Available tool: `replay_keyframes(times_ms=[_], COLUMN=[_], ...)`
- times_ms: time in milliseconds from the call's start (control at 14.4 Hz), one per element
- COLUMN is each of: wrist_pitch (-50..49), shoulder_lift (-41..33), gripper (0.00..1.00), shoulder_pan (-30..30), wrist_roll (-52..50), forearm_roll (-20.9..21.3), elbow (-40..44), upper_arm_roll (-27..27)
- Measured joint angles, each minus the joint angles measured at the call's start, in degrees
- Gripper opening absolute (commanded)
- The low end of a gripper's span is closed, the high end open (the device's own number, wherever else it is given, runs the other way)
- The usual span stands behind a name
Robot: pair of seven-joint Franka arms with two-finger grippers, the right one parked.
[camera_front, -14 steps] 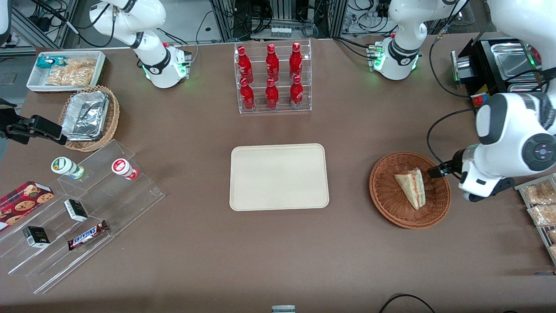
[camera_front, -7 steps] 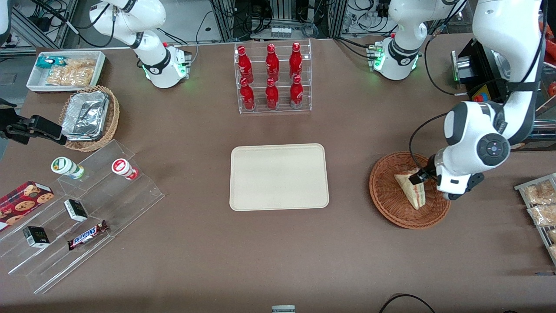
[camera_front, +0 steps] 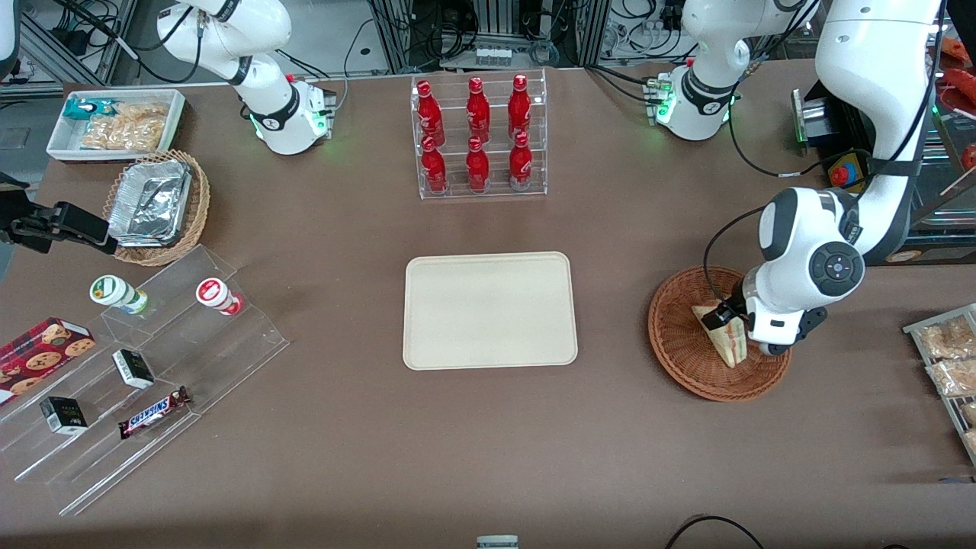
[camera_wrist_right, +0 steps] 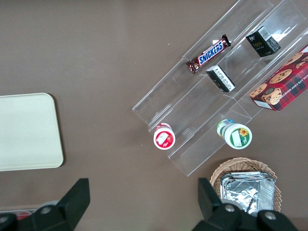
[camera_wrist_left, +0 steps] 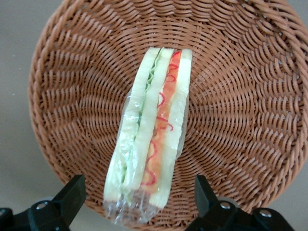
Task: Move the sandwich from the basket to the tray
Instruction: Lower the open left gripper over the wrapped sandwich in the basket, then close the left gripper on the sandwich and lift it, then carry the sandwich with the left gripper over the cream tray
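Observation:
The sandwich point(camera_front: 730, 345) is a plastic-wrapped wedge of white bread with pink-red and green filling, lying in the round reddish-brown basket point(camera_front: 686, 358) toward the working arm's end of the table. My left gripper point(camera_front: 723, 320) hangs over the basket, open, with one black finger point(camera_wrist_left: 72, 196) on each side of the sandwich's point(camera_wrist_left: 151, 139) wide wrapped end, not touching it. The basket's woven wall point(camera_wrist_left: 231, 96) surrounds the sandwich. The cream-beige tray point(camera_front: 488, 309) lies bare at the table's middle and also shows in the right wrist view point(camera_wrist_right: 26, 132).
An acrylic rack of red bottles point(camera_front: 479, 137) stands farther from the camera than the tray. Bagged snacks point(camera_front: 949, 358) lie past the basket at the working arm's end. A stepped acrylic shelf point(camera_front: 137, 366), a tan basket of foil containers point(camera_front: 156, 206) and a white bin point(camera_front: 114, 122) sit toward the parked arm's end.
My left arm has swung in from beside the basket to over it, and the gripper now straddles the sandwich. The sandwich and basket have not moved.

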Motion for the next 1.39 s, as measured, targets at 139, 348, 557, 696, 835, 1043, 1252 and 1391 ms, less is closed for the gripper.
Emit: replay_keyframes(times_ms=[139,348,557,696,835,1043,1252,1391], wrist_pitch=[1.58,2.31,2.41,2.43,2.51,2.80,1.37,-5.07], shoulder_lift=[1.45,2.90,3.01,2.98,2.81,1.63,-1.02,-2.42], gripper=[0.99,0.55,0.20,0.15,0.14,0.13,0.13,0.13], shoulder_pan=[0.00,0.00,0.00,0.00,0.00,0.00,0.03,0.02], wrist_roll=[0.00,-0.01,0.03,0.03,0.09,0.73,0.88,0.79], forearm_roll=[0.01,0.02,0.90,2.36,2.77,3.08,3.11,3.10], elbow=[-0.11,-0.13,-0.13,-0.12,-0.01,1.06,3.67,7.37], upper_arm_roll=[0.00,0.00,0.00,-0.08,-0.15,-0.20,-1.32,-4.02])
